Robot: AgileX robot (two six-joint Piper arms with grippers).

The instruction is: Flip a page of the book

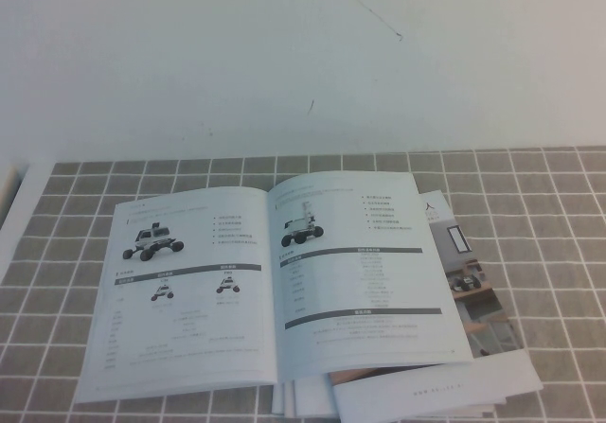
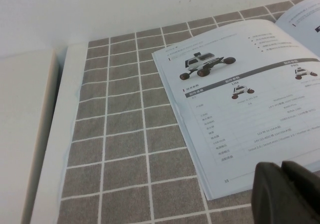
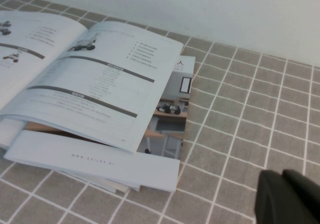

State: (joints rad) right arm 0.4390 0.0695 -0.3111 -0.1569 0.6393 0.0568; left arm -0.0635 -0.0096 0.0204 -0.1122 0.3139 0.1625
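The book [image 1: 365,286] lies open and flat on the grey tiled cloth. Its left-hand page [image 1: 180,290] carries a wheeled rover photo, two small thumbnails, a bullet list and a dark-barred table, and it shows close up in the left wrist view [image 2: 240,108]. The right-hand leaf [image 3: 100,78] shows another rover and grey-barred tables. My left gripper [image 2: 281,168] hangs shut and empty just off the book's near left corner. Off to the book's right, over bare cloth, my right gripper [image 3: 282,176] is shut and empty. Neither arm appears in the high view.
A brochure with a room photo [image 1: 473,290] pokes out from under the book's right side [image 3: 172,108]. Loose white sheets [image 1: 436,395] stick out beneath the book's front edge [image 3: 100,166]. A white ledge [image 2: 50,134] borders the cloth on the left. A white wall stands behind.
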